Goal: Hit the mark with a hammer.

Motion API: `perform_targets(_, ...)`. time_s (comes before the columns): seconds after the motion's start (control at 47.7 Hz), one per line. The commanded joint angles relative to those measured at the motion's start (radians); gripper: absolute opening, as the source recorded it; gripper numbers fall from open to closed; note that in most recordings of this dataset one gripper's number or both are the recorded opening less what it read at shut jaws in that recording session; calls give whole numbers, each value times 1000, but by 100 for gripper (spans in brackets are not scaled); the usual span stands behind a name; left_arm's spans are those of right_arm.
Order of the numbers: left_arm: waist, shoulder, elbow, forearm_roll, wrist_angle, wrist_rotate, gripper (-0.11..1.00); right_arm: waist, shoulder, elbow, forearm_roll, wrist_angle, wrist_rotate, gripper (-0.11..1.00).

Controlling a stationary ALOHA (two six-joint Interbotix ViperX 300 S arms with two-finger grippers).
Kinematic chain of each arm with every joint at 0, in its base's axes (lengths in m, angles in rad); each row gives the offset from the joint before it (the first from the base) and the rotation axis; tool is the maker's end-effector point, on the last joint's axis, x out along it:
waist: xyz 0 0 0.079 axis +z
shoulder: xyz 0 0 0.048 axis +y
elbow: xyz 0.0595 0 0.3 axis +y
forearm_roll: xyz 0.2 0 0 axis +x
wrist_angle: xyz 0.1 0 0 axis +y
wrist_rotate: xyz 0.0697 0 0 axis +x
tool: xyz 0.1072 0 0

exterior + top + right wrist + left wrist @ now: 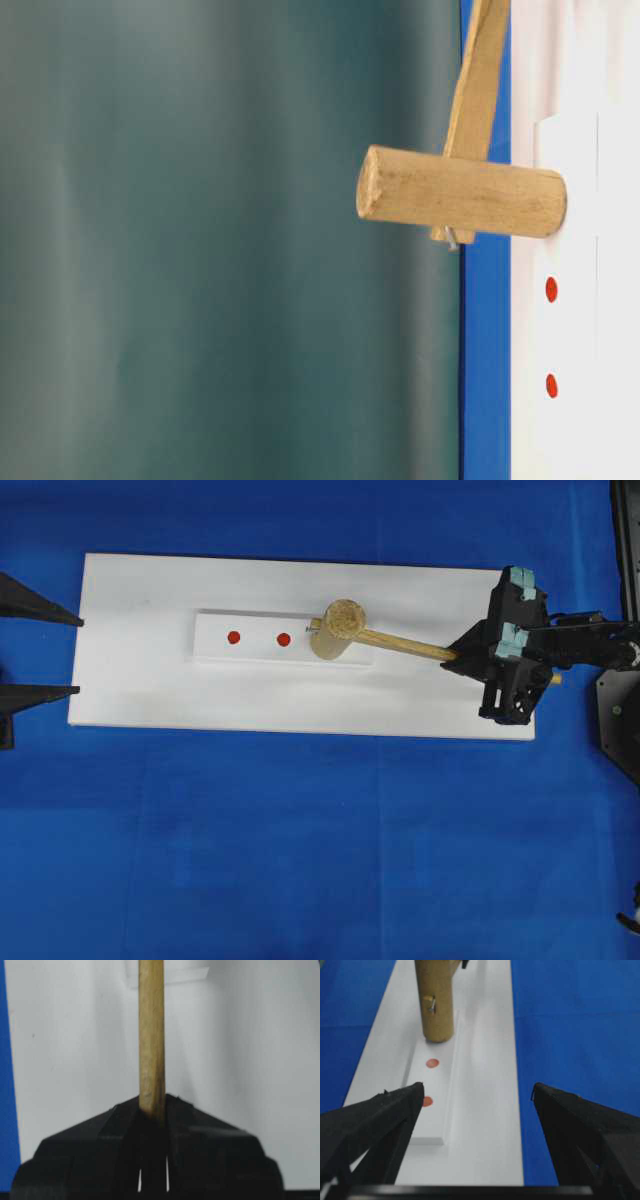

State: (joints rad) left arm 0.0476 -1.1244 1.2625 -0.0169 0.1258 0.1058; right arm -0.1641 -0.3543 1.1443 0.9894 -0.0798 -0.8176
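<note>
The hammer (pixel 340 628), a light-brown wooden mallet, stands with its head upright on the raised white strip (pixel 215 650). The lower face of the head is at the strip's surface, just right of two red marks (pixel 283 639) (pixel 233 637). My right gripper (pixel 462 652) is shut on the handle's far end (pixel 151 1035). My left gripper (pixel 78 655) is open and empty at the board's left edge. In the left wrist view the hammer head (pixel 435 1005) stands beyond both marks (pixel 432 1063). The table-level view shows the head (pixel 460 192) against the strip.
The strip lies on a white board (pixel 150 690) over a blue cloth (pixel 300 860). A black arm base (pixel 620 710) stands at the right edge.
</note>
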Motion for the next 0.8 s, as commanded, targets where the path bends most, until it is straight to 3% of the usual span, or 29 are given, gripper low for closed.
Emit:
perform_targets(0.0, 0, 11, -9, 0, -8, -2, 88, -2, -29, -28, 0, -6, -3, 2)
perform_targets(0.378, 2, 12, -11, 0, -9, 0, 88, -2, -227, -86, -43, 0, -11, 2)
perform_targets(0.776, 2, 11, -11, 0, -11, 0, 88, 20, -94, -222, -51, 0, -14, 2)
